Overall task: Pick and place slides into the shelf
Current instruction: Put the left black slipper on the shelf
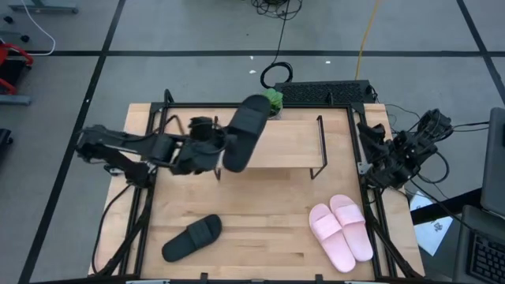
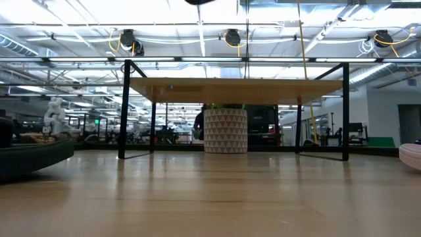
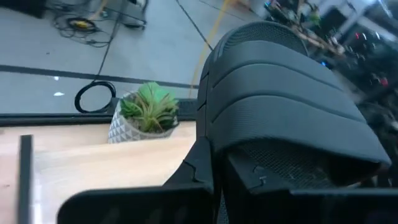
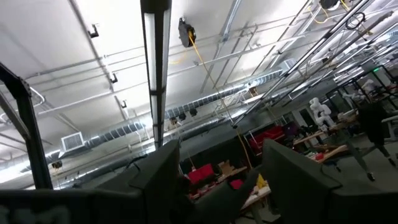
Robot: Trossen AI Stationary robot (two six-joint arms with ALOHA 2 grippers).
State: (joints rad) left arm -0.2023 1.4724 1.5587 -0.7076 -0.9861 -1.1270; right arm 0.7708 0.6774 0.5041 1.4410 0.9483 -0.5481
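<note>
1. Left claw (image 1: 217, 150) grips one black slide (image 1: 245, 132) above the shelf (image 1: 288, 146), at its 9 o'clock end.
2. Second black slide (image 1: 192, 238) waits on the worktop (image 1: 260, 229), 7 o'clock.
3. Pink slides (image 1: 341, 230) wait, 5 o'clock.
4. Right claw (image 4: 221, 180) parked at 3 o'clock, fingers parted, empty.

We see a small green plant (image 1: 273, 99) in a white pot with a triangle pattern (image 2: 225, 131), standing at the far edge of the wooden table (image 1: 260, 213). Behind it on the grey floor lies a coiled black cable (image 1: 276, 76), and a yellow cable (image 1: 364, 35) runs away across the floor. Dark tape lines (image 1: 197, 53) cross the floor. By the table's near right corner we see white paper (image 1: 434, 230).
</note>
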